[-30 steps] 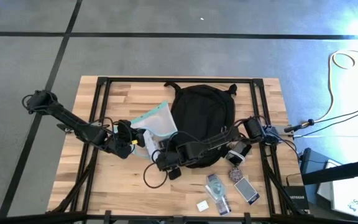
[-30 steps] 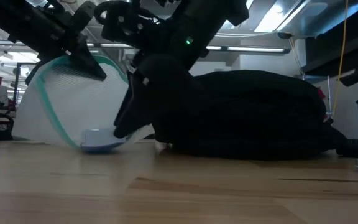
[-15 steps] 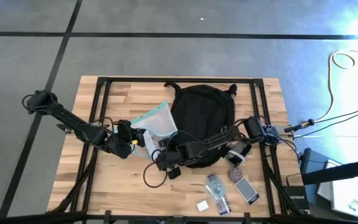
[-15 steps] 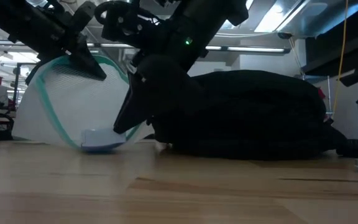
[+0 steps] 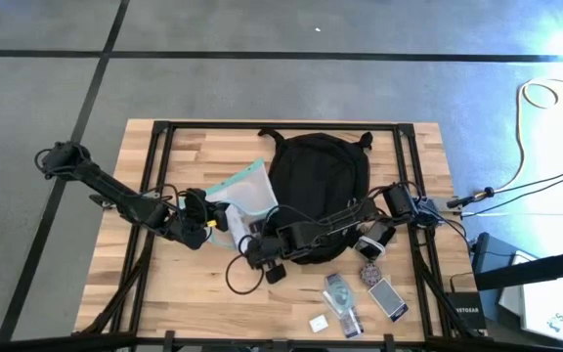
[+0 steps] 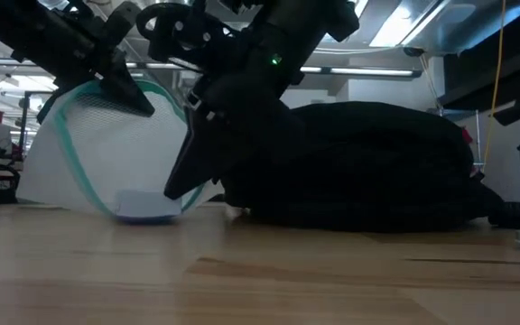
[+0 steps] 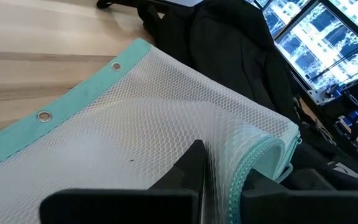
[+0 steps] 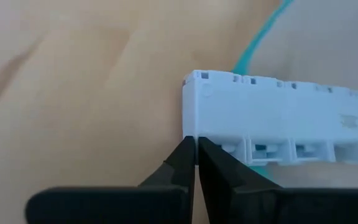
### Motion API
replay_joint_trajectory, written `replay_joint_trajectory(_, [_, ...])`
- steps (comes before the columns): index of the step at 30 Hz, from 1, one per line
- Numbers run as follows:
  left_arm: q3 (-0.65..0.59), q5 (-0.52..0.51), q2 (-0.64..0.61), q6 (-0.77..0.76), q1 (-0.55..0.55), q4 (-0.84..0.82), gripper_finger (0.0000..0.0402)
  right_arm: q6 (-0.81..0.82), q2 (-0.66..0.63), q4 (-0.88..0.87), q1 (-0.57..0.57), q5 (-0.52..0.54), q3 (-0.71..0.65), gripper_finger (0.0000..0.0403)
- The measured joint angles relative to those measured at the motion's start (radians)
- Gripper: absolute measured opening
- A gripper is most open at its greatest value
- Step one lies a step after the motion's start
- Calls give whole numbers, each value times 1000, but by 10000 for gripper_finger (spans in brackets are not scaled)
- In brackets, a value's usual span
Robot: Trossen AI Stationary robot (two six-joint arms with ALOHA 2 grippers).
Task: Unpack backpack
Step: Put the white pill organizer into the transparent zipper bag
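Right claw (image 8: 196, 144) closed narrow at white pill organizer (image 8: 278, 127) corner; left claw (image 7: 205, 163) clamped on mesh pouch (image 7: 148, 118) beside backpack (image 5: 319, 176) on table (image 5: 194, 147)

My tabletop (image 5: 184, 147) is pale butcher-block wood crossed by a black metal frame (image 5: 159, 156). Around it lies a grey concrete floor (image 5: 262, 83) marked with dark lines. A pale cable (image 5: 526, 108) loops on the floor at one side. Across the room I see ceiling light strips (image 6: 404, 23) and bright window panes (image 7: 322, 31).
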Motion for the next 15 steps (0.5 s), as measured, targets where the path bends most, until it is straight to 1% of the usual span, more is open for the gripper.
replay_joint_trajectory(4, [0,0,0,0,0,0,1,0,0,0,0,-13,0,1])
replay_joint_trajectory(9, [0,1,0,0,0,0,1,8,0,4,0,-1,0,0])
replay_joint_trajectory(12, [0,1,0,-3,0,0,1,51,0,26,-4,18,0,0])
replay_joint_trajectory(15, [0,0,0,-3,0,0,1,131,0,53,-13,36,0,0])
